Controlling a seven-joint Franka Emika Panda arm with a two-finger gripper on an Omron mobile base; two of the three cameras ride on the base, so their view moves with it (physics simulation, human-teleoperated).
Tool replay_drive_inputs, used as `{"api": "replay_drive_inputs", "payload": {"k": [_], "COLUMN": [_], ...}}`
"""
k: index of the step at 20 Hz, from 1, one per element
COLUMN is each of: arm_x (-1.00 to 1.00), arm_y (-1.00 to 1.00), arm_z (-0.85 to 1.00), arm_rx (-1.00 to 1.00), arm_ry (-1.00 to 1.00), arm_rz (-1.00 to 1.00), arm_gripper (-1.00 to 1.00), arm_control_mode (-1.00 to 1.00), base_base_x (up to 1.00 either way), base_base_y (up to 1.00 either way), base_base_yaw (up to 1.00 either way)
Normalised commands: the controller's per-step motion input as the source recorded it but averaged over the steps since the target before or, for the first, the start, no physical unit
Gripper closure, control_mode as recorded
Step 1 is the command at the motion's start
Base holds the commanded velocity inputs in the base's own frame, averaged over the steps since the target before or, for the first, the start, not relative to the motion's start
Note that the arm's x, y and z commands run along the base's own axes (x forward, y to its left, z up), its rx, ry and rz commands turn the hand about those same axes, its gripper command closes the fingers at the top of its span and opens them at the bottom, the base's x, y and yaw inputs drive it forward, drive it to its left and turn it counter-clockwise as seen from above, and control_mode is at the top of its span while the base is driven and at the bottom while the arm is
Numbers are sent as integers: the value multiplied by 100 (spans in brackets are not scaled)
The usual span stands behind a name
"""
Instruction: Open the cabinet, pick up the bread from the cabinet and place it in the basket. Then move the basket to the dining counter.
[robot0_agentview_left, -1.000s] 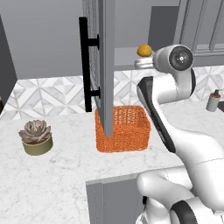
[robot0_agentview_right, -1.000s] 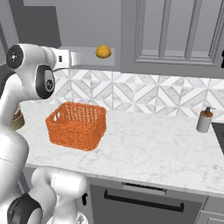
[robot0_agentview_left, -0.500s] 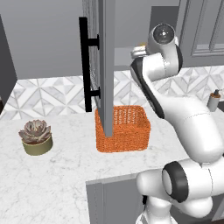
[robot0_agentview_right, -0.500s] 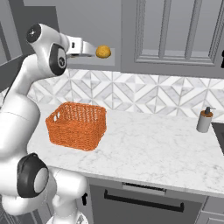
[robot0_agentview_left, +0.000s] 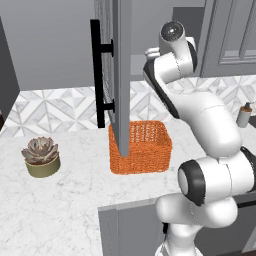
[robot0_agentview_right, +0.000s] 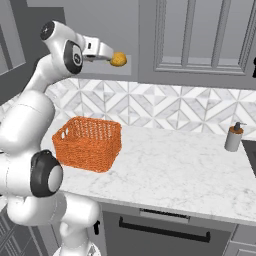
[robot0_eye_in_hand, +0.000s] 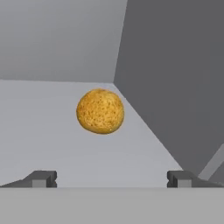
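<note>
Bread (robot0_eye_in_hand: 100, 111) sits on the cabinet (robot0_agentview_left: 119, 75) shelf dead ahead of my gripper (robot0_eye_in_hand: 111, 178), jaws spread wide and gripping nothing (door swung open), with the basket (robot0_agentview_right: 89, 143) on the worktop below.

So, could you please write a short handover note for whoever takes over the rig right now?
Gripper: open, holding nothing, reaching into the cabinet and lined up on the bread.
Cabinet door: already swung open.
Bread: on the cabinet shelf, just ahead of the fingers, not yet gripped.
Basket: empty, on the marble worktop under the cabinet.
Left to do: grip the bread, put it in the basket, carry the basket to the dining counter.
</note>
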Motion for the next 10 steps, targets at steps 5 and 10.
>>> {"api": "replay_drive_inputs", "payload": {"k": [5, 10], "arm_x": [52, 20], "arm_y": [-26, 0], "arm_z": [0, 0], "arm_rx": [1, 3], "arm_ry": [5, 0], "arm_rz": [-1, 0], "arm_gripper": [-100, -100], "arm_control_mode": [-100, -100], "base_base_x": [0, 0], "base_base_y": [0, 0], "base_base_yaw": [0, 0]}}
